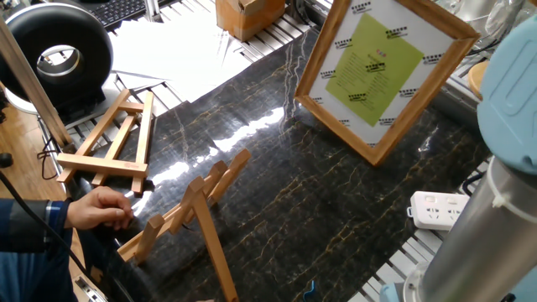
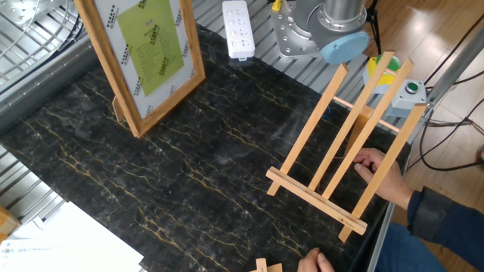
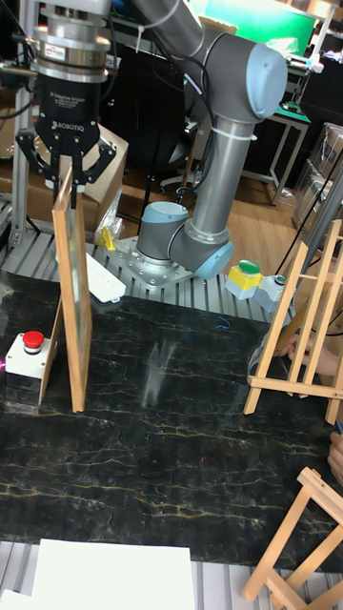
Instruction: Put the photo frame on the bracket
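Hanging upright beneath the hand (image 3: 67, 176), the photo frame (image 3: 72, 305), top edge clamped between its fingers.

The photo frame's (image 2: 140, 57) top is cut off by the other fixed view's edge. The bracket's (image 3: 300, 319) right side leaves the tall view.

- Light-wood rectangular photo frame (image 1: 377, 79): white sheet, yellow-green printed centre panel.
- Pale-wood four-slat easel bracket (image 2: 344, 148): plain, unpainted.
- Black marble-look bench (image 2: 197, 162): gold and white veins.
- White plastic power strip (image 2: 238, 29).
- Grey robot arm (image 3: 214, 114): light-blue joint caps.
- Red round button (image 3: 33, 340) on a white box.
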### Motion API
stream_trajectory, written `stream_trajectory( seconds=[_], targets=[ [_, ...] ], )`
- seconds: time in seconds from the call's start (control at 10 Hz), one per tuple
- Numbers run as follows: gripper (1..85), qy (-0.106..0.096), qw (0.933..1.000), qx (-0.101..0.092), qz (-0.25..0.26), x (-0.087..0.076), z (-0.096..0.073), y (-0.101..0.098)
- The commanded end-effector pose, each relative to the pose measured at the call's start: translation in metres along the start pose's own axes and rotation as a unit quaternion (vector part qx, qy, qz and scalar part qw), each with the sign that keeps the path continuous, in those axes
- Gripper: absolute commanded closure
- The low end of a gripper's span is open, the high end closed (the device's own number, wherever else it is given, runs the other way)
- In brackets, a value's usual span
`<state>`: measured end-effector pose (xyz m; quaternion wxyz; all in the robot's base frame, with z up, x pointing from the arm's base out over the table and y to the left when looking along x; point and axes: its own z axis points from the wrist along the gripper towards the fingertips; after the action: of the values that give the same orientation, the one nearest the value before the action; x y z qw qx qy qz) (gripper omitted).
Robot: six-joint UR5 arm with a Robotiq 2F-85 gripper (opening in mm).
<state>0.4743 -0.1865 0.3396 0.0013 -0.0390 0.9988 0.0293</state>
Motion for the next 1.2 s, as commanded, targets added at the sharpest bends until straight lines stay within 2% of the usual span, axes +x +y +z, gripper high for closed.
stream_trajectory(
  seconds=[0.0,0.5,1.1],
  targets=[
    [84.7,0.000,1.0000,-0.005,-0.001,-0.001,-0.002,0.000],
    [84.7,0.005,0.9997,0.019,-0.013,-0.001,0.000,-0.013],
    [84.7,-0.004,0.9998,0.014,-0.014,-0.011,0.001,-0.015]
  ],
)
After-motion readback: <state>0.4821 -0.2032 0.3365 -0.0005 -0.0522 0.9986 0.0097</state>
